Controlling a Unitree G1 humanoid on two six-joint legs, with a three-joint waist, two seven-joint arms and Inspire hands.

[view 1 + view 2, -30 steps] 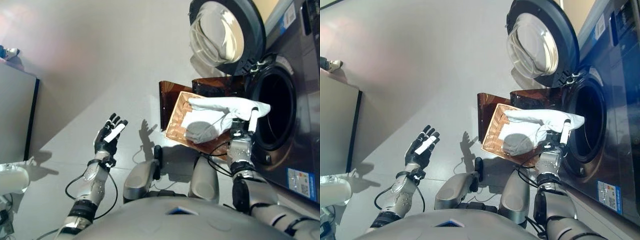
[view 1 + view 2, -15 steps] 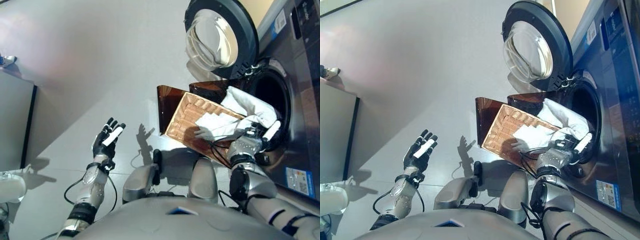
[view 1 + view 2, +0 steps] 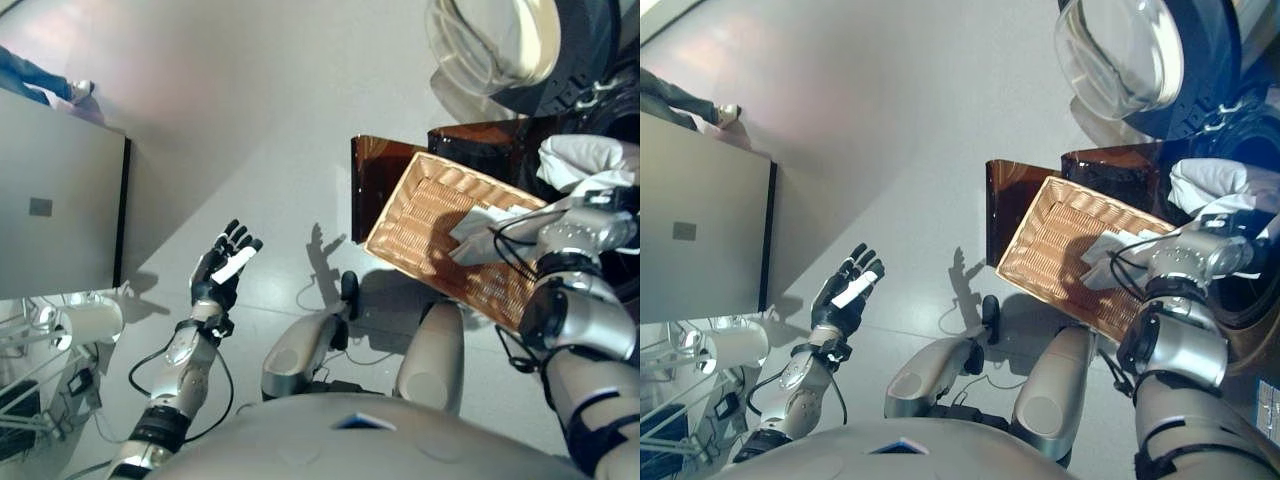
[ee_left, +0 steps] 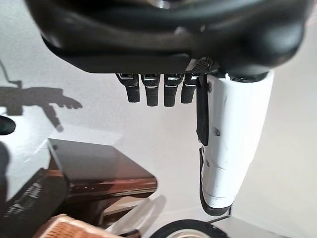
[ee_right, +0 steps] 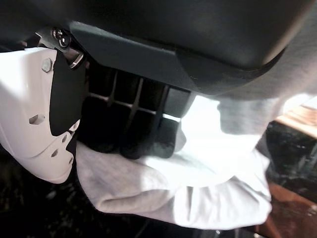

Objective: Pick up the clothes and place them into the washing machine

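A white cloth is bunched at the dark mouth of the washing machine at the far right. One end of the cloth trails back over the woven basket. My right hand is shut on the cloth. In the right wrist view its fingers curl into the white cloth, dark space beyond. My left hand is held up on the left, open and holding nothing, fingers straight.
The washer's round glass door stands open above the basket. The basket rests tilted on a brown see-through stand. A grey cabinet is at the left, and a person's shoe shows at the far left.
The whole picture has shifted, so the camera moved. My right hand has drawn more of the cloth off the basket. The left hand stays as it was.
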